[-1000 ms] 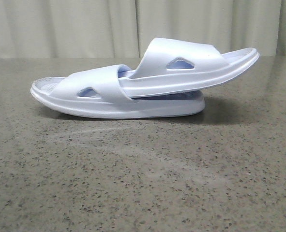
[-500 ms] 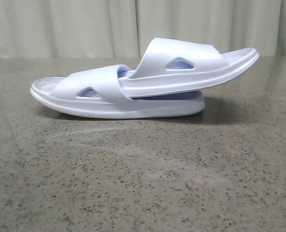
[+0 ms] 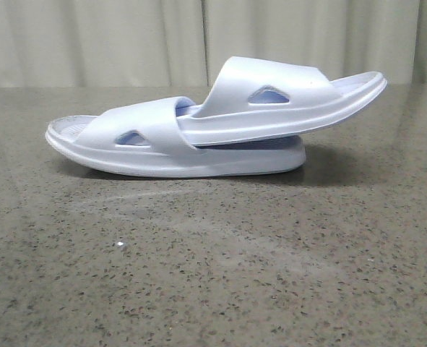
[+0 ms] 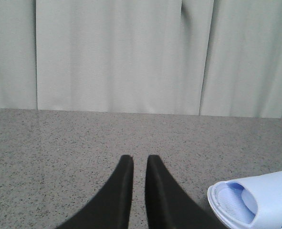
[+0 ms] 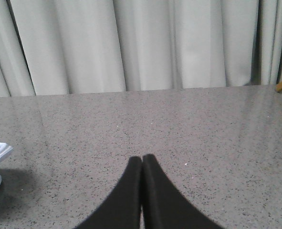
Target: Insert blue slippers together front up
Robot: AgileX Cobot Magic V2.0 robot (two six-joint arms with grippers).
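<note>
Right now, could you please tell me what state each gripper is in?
Left gripper: a narrow gap between the jaws, holding nothing.
Right gripper: shut, jaws touching, holding nothing.

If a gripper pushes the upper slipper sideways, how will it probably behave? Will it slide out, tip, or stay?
The upper slipper has its heel tucked under the lower slipper's strap, so the pair would probably move together. Its raised end overhangs unsupported, so a downward press there may rock it. The thick moulded foam looks light and a little springy, likely sliding easily on the smooth stone table.
</note>
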